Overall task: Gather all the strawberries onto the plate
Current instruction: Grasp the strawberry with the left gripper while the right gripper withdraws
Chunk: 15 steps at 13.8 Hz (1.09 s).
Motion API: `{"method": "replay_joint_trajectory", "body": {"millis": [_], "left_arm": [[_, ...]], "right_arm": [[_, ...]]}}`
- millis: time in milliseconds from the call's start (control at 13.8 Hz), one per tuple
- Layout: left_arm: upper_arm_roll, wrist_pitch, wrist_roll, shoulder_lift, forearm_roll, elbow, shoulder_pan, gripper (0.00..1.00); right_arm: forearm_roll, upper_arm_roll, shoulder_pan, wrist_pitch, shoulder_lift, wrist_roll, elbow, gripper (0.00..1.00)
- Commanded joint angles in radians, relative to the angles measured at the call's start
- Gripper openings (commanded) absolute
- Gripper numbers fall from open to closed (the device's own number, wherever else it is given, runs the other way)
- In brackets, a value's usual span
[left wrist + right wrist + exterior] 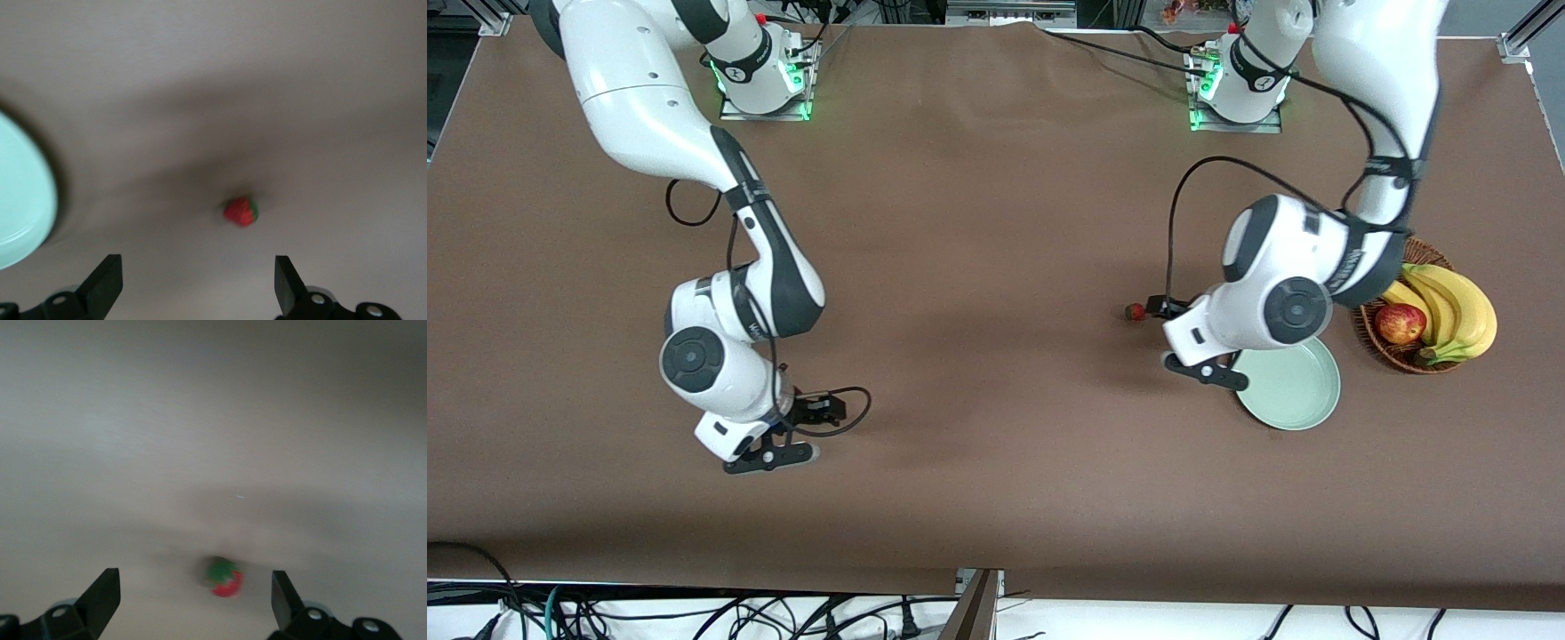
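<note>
1. Mint-green plate (1294, 391) lay beside the basket (1383, 342), empty.
2. Left gripper (199, 283) hung wide open, over a strawberry (241, 211) near the plate.
3. Right gripper (195, 600), open, hovered over another strawberry (224, 577), well apart from the plate.

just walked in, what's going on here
Two arms are gathering strawberries into the plate, which has no berry showing on it. The left gripper is open over the table beside the plate, with a strawberry ahead of it. The right gripper, also open, hangs over another strawberry at its end. Neither holds anything.
</note>
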State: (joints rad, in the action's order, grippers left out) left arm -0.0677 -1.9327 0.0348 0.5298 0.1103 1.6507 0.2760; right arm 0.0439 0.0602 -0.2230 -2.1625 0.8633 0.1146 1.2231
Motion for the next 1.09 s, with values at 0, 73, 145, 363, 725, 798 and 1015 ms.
{"method": "replay_joint_trajectory", "body": {"millis": [0,73,145,363,725,798,1015], "left_arm": [[0.012,-0.177,0.037,-0.028,-0.023,0.14,0.04,1.0],[0.012,-0.265,0.04,-0.028,-0.024,0.19,0.045,1.0],[0.012,-0.36,0.043,-0.028,-0.024,0.243,0.058,1.0],[0.012,-0.433,0.046,-0.028,-0.024,0.322,0.063,1.0],[0.011,-0.437,0.046,-0.011,-0.024,0.342,0.084,0.89],[0.011,-0.449,0.048,-0.004,-0.024,0.343,0.086,0.78],[0.012,-0.473,0.056,0.03,-0.024,0.343,0.124,0.52]], "right_arm": [[0.005,0.01,0.027,0.015,-0.023,-0.013,0.047,1.0],[0.005,0.01,0.027,0.015,-0.023,-0.013,0.061,1.0],[0.004,0.01,0.028,0.021,-0.023,-0.013,0.07,1.0],[0.001,0.012,0.027,0.053,-0.018,-0.004,0.104,1.0],[0.001,0.015,0.024,0.052,-0.013,-0.004,0.136,1.0],[0.001,0.015,0.024,0.052,-0.013,-0.004,0.136,1.0],[0.001,0.012,0.04,0.065,-0.021,-0.053,0.139,1.0]]}}
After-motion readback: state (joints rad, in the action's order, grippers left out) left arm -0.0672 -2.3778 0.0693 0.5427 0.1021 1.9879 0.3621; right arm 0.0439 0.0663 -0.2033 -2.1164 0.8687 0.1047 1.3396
